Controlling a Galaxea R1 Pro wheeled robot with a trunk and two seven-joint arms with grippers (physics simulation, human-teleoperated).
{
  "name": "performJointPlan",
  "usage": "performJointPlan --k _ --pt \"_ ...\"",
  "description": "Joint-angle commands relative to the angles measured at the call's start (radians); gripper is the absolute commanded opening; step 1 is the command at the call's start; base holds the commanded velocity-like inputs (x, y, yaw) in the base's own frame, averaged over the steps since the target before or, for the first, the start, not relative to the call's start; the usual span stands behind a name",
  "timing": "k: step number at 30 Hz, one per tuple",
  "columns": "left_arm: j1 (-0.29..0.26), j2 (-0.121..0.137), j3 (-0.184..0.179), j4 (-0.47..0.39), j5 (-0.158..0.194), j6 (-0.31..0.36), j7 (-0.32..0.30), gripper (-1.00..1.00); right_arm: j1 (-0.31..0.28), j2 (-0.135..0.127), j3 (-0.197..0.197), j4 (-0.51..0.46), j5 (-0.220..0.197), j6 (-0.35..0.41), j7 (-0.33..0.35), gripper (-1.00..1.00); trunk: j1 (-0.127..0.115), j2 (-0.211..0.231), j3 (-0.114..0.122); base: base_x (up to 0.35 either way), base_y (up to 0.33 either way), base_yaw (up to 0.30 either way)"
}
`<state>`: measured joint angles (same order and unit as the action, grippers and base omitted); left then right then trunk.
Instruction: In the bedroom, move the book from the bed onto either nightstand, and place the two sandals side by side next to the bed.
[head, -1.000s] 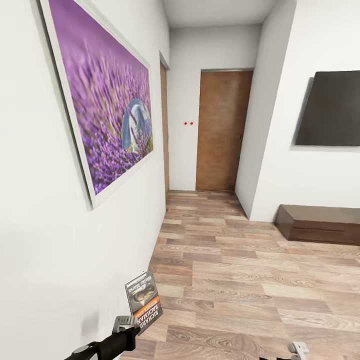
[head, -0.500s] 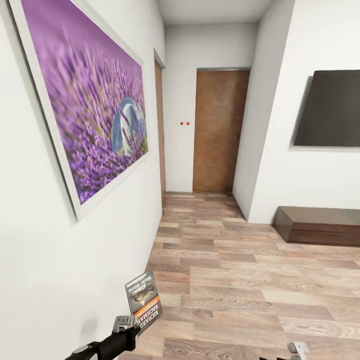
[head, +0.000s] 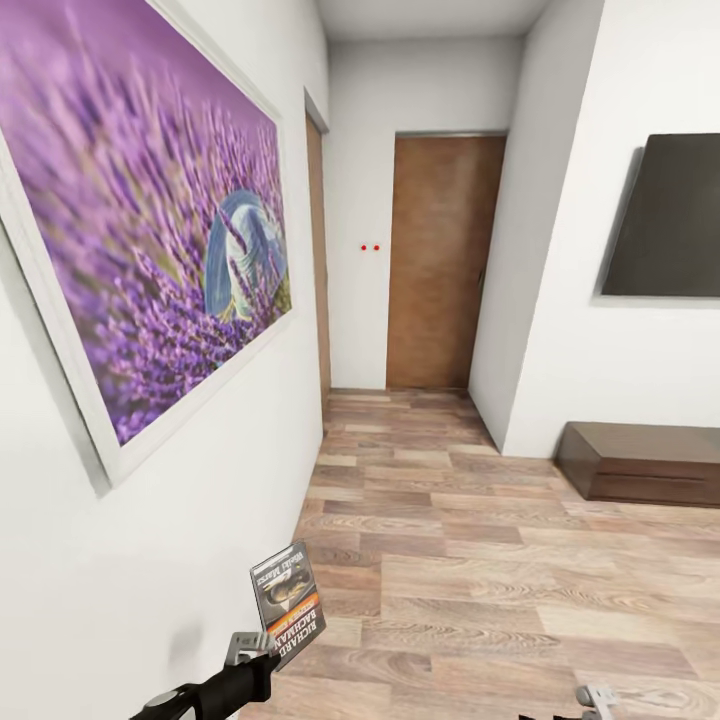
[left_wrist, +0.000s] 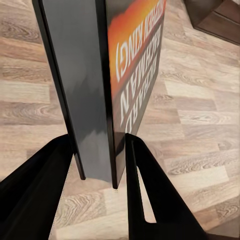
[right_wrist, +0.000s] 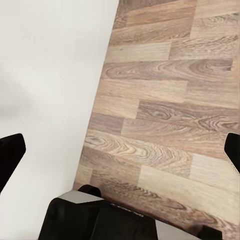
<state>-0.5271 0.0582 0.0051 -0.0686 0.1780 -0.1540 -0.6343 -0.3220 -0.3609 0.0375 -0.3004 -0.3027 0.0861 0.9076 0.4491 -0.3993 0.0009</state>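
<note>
Book (head: 287, 601) stands upright, pinched at its lower edge by our left gripper (left_wrist: 100, 165), low near the white wall (head: 150, 560) on the left. Our right gripper (right_wrist: 120, 155) hangs spread wide over the plank floor (head: 480, 560). Far ahead we see a brown door (head: 440, 260).

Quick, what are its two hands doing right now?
Left gripper: jaws closed on the book.
Right gripper: jaws wide open, holding nothing, above the floor.

Even, bright, soft light with no visible source; faint grey shadow on the wall (head: 190, 640) just beside the left pincer (head: 252, 645); painting (head: 150, 230) stretched at the edge; slight overall softness.
</note>
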Motion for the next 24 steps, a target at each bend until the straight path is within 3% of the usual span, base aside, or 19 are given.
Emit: performJointPlan --k 1,10,24 --pt "-0.001 0.0 0.003 0.001 0.006 -0.002 -0.004 -1.0 0.0 -0.001 0.004 0.0 -0.01 0.009 0.002 1.0 0.001 -0.001 0.0 0.326 0.0 0.0" --pt "-0.001 0.0 0.003 0.001 0.006 -0.002 -0.004 -1.0 0.0 -0.001 0.003 0.0 -0.01 0.01 0.003 1.0 0.001 -0.001 0.0 0.284 -0.038 -0.025" --pt "-0.001 0.0 0.003 0.001 0.006 -0.002 -0.004 -1.0 0.0 -0.001 0.003 0.0 -0.01 0.009 0.003 1.0 0.001 -0.001 0.0 0.059 -0.003 -0.23"
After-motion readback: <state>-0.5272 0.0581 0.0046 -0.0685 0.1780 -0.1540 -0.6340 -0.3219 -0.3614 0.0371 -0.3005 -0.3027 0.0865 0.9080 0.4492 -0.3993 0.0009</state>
